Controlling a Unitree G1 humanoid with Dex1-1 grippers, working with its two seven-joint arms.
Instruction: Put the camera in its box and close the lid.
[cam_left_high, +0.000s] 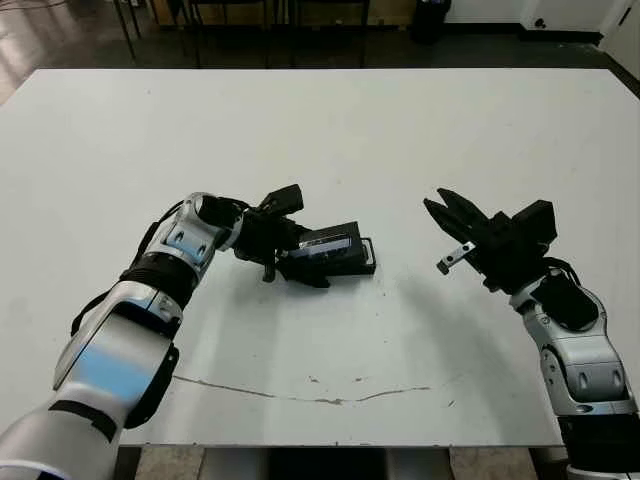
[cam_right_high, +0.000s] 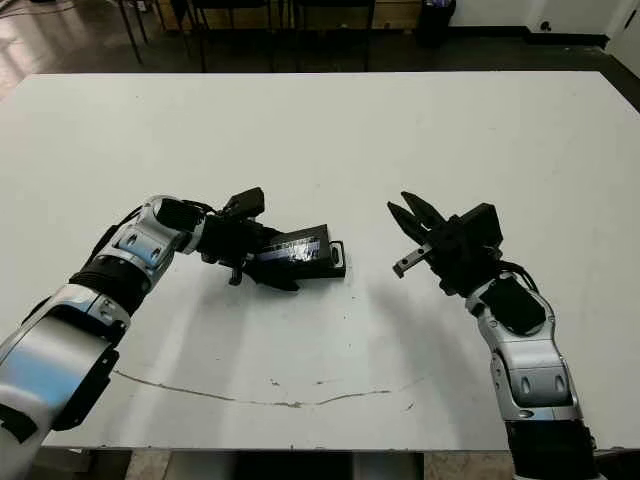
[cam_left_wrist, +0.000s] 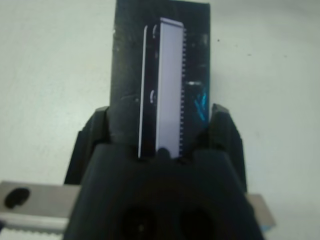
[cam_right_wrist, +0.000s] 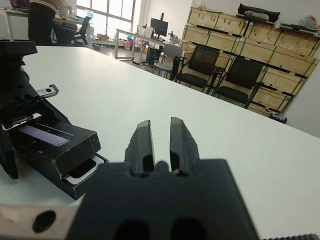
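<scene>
Now left hand (cam_left_high: 292, 258) gripping box (cam_left_high: 340, 250), right hand (cam_left_high: 440, 212) raised apart

Hidden and cut-off parts at the tabletop

The left gripper (cam_left_high: 285, 250) covers the near end of the box (cam_left_high: 340, 252), so the picture printed on it shows only partly and blurred in the left wrist view. The lid cannot be told apart. A person (cam_right_wrist: 42, 20) is cropped at the picture's edge.

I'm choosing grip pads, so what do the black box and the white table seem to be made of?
The black rectangular box looks like matte card or plastic with sharp folded-looking edges, though I can't be sure. The white table looks like smooth laminate with a faint sheen and a thin dark scratch.
</scene>
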